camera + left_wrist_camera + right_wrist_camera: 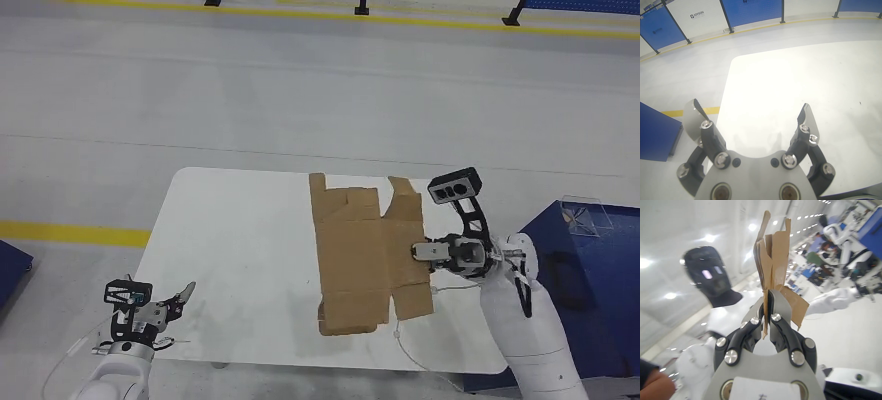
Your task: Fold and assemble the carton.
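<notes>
A flattened brown carton [362, 255] spreads over the right half of the white table [240, 260] in the top view, its flaps pointing toward the far edge and the near edge. My right gripper [420, 251] is shut on the carton's right edge. In the right wrist view the carton [772, 256] stands edge-on, pinched between the fingertips of the right gripper [767, 296]. My left gripper [180, 298] sits at the table's near left corner, open. In the left wrist view the left gripper [751, 111] has nothing between its spread fingers, with bare table beyond.
A blue cabinet [580, 260] with a clear plastic piece on top stands right of the table. Another blue box [657, 136] stands on the floor off the table's left edge. A thin white cable [405, 345] trails over the table's near right part.
</notes>
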### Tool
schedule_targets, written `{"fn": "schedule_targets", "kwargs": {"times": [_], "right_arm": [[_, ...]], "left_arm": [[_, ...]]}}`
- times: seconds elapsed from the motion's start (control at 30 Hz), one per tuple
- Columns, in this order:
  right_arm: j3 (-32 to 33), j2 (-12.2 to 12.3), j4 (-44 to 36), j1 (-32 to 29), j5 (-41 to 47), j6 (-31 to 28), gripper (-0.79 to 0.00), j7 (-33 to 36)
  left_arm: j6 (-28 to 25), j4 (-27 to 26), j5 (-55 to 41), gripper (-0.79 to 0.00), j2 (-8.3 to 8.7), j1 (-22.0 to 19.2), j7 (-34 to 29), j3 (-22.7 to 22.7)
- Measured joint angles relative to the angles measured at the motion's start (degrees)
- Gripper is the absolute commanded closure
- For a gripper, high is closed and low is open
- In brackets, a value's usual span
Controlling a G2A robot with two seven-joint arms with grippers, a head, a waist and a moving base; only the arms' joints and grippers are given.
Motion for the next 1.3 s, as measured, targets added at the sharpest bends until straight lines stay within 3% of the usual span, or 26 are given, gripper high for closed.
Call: {"fn": "schedule_targets", "kwargs": {"times": [0.27, 0.43, 0.57, 0.7, 0.83, 0.93, 1.0, 1.2, 1.3], "right_arm": [[-12.36, -2.79, 11.26, 1.9, 27.68, 23.8, 0.0, 0.27], [-25.62, -4.85, 13.79, 3.25, 42.68, 26.42, 0.0, -3.98], [-33.1, -6.2, 12.69, 2.3, 58.33, 36.06, 0.0, -12.79], [-33.61, -7.66, 12.73, 0.03, 72.44, 45.61, 0.0, -22.31], [-30.11, -9.27, 13.78, -1.73, 79.3, 52.44, 0.0, -29.1], [-26.24, -10.21, 13.91, -2.2, 75.6, 53.74, 0.0, -30.34], [-22.98, -10.28, 13.31, -1.69, 67.15, 50.83, 0.0, -27.46], [-18.85, -7.58, 16.45, 1.89, 27.75, 27.9, 0.0, -4.79], [-14.74, -5.6, 17.54, 3.85, 14.56, 18.62, 0.0, 0.5]], "left_arm": [[0.0, 0.0, 0.0, -0.785, 0.0, 0.0, 0.0, 0.0], [0.0, 0.0, 0.0, -0.785, 0.0, 0.0, 0.0, 0.0], [0.0, 0.0, 0.0, -0.785, 0.0, 0.0, 0.0, 0.0], [0.0, 0.0, 0.0, -0.785, 0.0, 0.0, 0.0, 0.0], [0.0, 0.0, 0.0, -0.785, 0.0, 0.0, 0.0, 0.0], [0.0, 0.0, 0.0, -0.785, 0.0, 0.0, 0.0, 0.0], [0.0, 0.0, 0.0, -0.785, 0.0, 0.0, 0.0, 0.0], [0.0, 0.0, 0.0, -0.785, 0.0, 0.0, 0.0, 0.0], [0.0, 0.0, 0.0, -0.785, 0.0, 0.0, 0.0, 0.0]]}}
